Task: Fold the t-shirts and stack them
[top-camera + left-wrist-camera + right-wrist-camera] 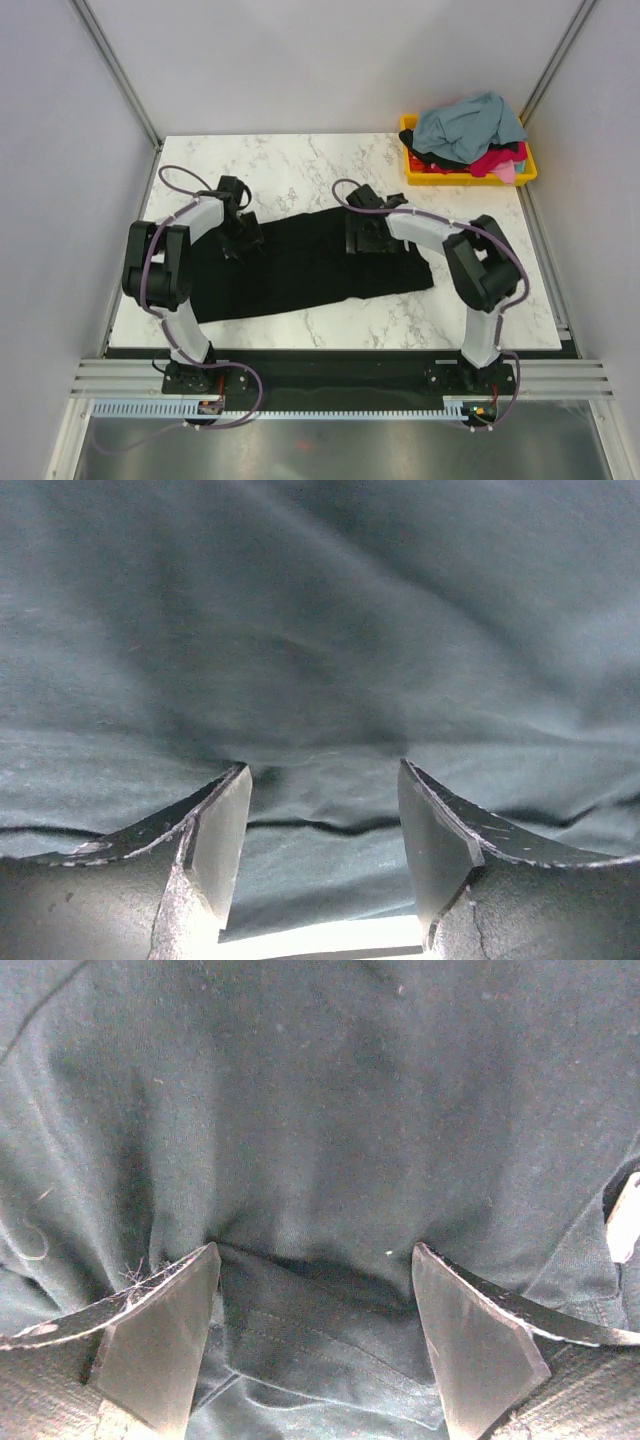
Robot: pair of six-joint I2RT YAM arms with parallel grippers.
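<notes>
Close to the arm bases, look at the black shirt — spread almost flat across the near half of the table, wide from left to right. Soft, thin and light; likely to sag when lifted and to slide easily on the smooth marble. Better to take it by an edge or hem, at two places well apart, to avoid bunching.

Over the far part of it, find the left gripper and the right gripper, both bent down from folded elbows, reaching inward, low over the cloth. From the wrist views: left fingers wide apart, only flat cloth ahead; right fingers wide apart too, standing around a small raised fold with a stitched hem, not pinching it yet. Contact of the tips with the cloth — not possible to tell.

At the far right corner, see the yellow bin with the other shirts heaped inside, grey-blue on top, red and pink below.
</notes>
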